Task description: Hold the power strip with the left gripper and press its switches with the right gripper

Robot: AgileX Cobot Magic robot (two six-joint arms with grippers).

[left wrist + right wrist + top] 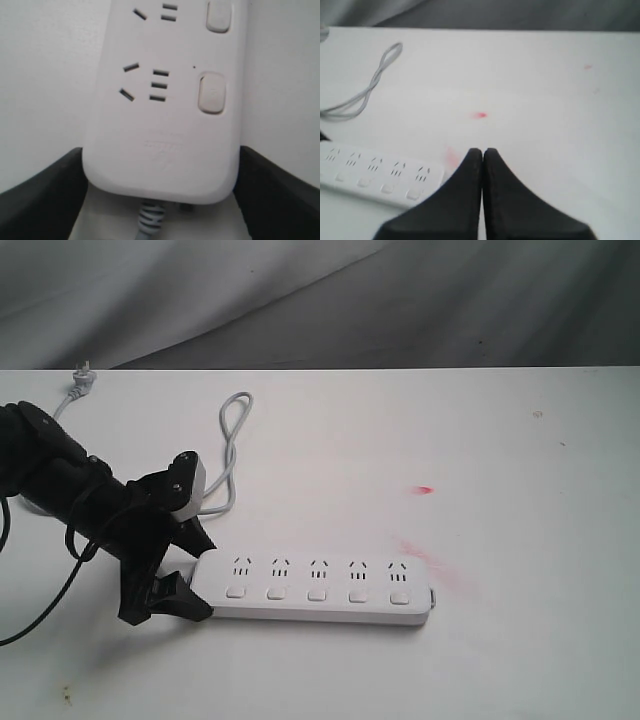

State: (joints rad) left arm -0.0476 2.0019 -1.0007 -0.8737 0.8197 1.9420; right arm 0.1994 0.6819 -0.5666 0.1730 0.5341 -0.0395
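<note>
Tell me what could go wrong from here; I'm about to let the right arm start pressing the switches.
1. The left pincer clamps the power strip only at one end, so a push on the far switch could swing or tip the free end.
2. The right pincer is shut into one blunt tip; the switches are small and sit close under the sockets, so it may land off a button.

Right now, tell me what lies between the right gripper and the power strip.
Only bare white table with a faint pink smear; the right wrist view shows it between the shut right gripper and the power strip.
</note>
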